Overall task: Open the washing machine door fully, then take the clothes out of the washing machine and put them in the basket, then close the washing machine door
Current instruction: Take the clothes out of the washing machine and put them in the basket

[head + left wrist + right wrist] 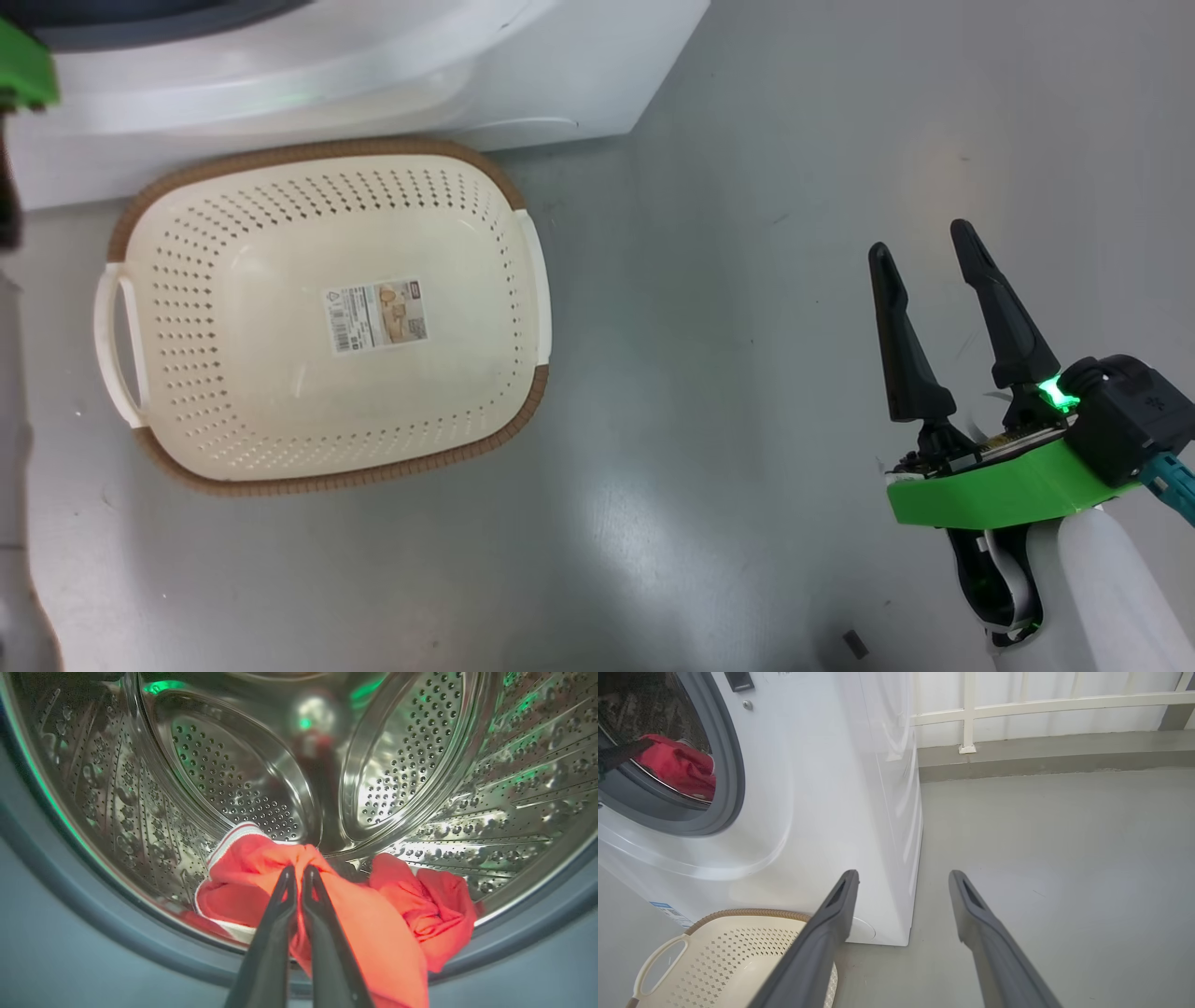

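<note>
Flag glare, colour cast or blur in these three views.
Left wrist view: green cast and hard highlights on the steel drum, wide-angle bending of its rim; red clothes sharp. Head view: soft glare patch on the floor, green light by the right gripper blown out. Right wrist view: drum interior dark, sheen on the washing machine's side, fingers slightly soft.

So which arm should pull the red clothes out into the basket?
Left, probably: the left gripper is shut on the clothes in the drum, while the right gripper hangs open over the floor.
</note>
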You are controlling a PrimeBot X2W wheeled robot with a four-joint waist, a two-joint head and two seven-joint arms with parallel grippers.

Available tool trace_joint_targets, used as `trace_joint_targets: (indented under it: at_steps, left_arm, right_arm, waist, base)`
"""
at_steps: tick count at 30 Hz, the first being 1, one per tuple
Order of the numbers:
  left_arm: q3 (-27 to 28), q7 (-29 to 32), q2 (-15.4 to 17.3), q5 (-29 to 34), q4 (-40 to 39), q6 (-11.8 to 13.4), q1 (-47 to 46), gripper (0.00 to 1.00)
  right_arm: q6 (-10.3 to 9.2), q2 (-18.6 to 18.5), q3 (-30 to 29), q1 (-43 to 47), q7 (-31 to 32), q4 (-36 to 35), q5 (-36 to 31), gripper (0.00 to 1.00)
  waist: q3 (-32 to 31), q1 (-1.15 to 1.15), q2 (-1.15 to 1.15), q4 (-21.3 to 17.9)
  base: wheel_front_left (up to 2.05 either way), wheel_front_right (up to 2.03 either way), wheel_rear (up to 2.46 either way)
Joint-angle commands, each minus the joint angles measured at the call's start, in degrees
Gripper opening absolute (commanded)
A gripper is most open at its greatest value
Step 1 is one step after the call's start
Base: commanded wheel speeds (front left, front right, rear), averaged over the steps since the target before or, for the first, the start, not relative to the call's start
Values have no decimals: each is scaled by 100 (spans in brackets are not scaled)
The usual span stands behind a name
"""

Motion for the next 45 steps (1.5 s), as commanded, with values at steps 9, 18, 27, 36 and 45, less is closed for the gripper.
trace_joint_targets:
  at_steps: [9, 18, 27, 36, 45]
  left_arm:
    - [377, -51, 187, -133, -1077, -92, 1224, 0]
    - [400, -51, 19, -123, -1644, -144, 2177, 0]
    - [336, -51, -265, -120, -2527, -131, 3239, 0]
    - [306, -48, -440, -138, -3428, 1, 4174, 0]
    - [244, 45, -571, -157, -4397, 173, 4874, 0]
  right_arm:
    - [35, -37, 116, 102, -36, -29, -59, 100]
    - [35, -37, 157, 212, -36, 69, -83, 100]
    - [35, -37, 140, 433, -36, 159, -86, 100]
    - [35, -37, 142, 620, -36, 181, -78, 100]
    - [35, -37, 128, 682, -36, 196, -68, 100]
  waist:
    - [-528, 0, 0, 35]
    - [-1050, 0, 0, 93]
    - [-1625, 0, 0, 168]
    - [-2010, 0, 0, 215]
    - [-2186, 0, 0, 247]
  base:
    - [0, 0, 0]
    - [0, 0, 0]
    - [0, 0, 0]
    - [0, 0, 0]
    - [0, 0, 0]
